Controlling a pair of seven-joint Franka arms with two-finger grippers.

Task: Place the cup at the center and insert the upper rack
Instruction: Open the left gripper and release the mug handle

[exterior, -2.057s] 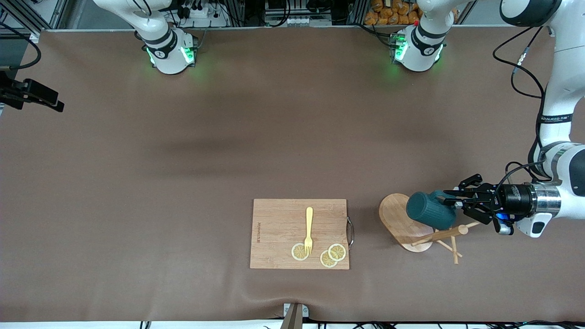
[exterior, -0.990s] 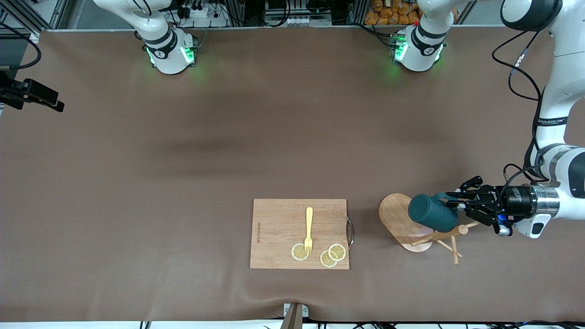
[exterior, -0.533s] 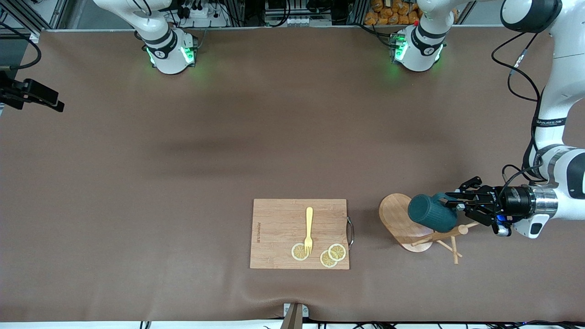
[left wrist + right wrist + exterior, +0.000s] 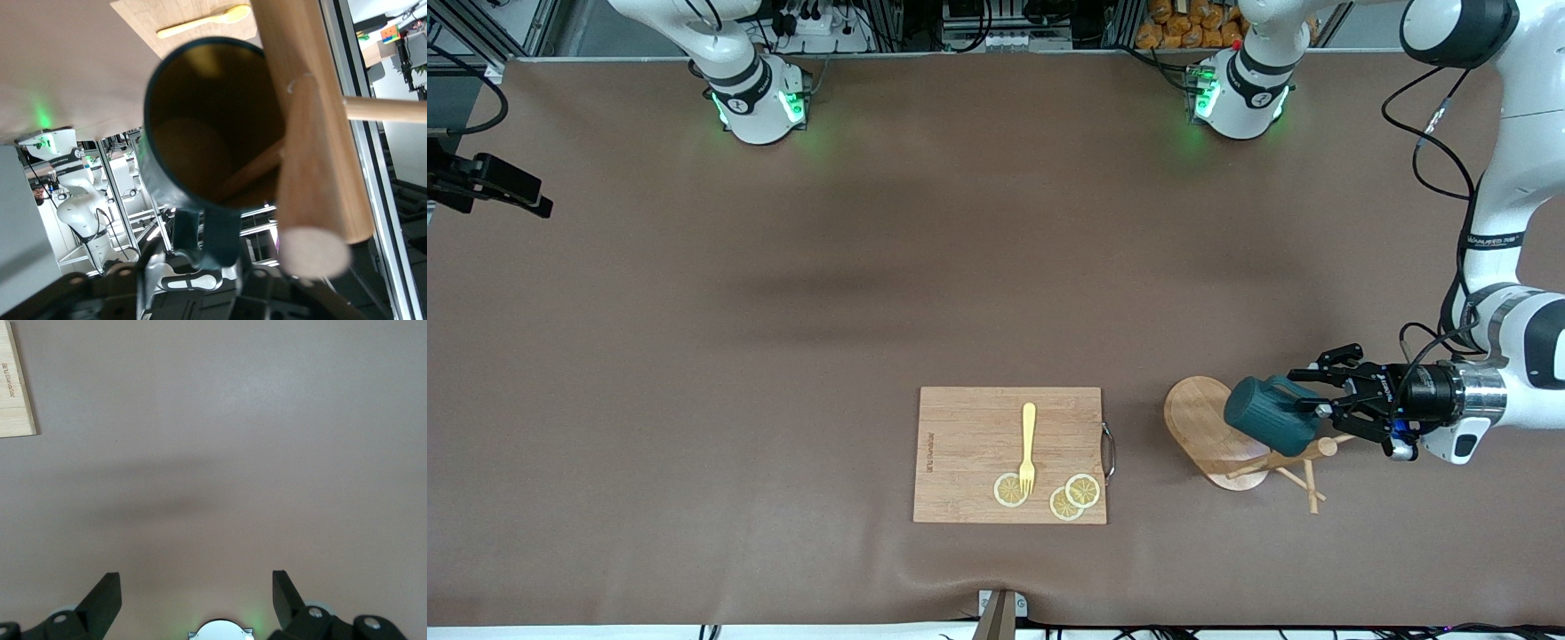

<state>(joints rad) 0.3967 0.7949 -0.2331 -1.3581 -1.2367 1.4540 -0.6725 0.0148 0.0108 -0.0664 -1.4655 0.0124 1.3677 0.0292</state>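
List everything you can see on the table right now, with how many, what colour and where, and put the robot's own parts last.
Ribbed mug with loop handle: one, dark teal, hanging on the mug tree.
Wooden mug tree with oval base: one, light wood, toward the left arm's end of the table.
Rectangular wooden cutting board: one, light wood, beside the mug tree.
Plastic fork: one, yellow, on the board.
Lemon slices: three, yellow, on the board's nearer part.
Left gripper: one, black, at the mug's handle.
Right gripper: one, black, open over bare table, waiting.
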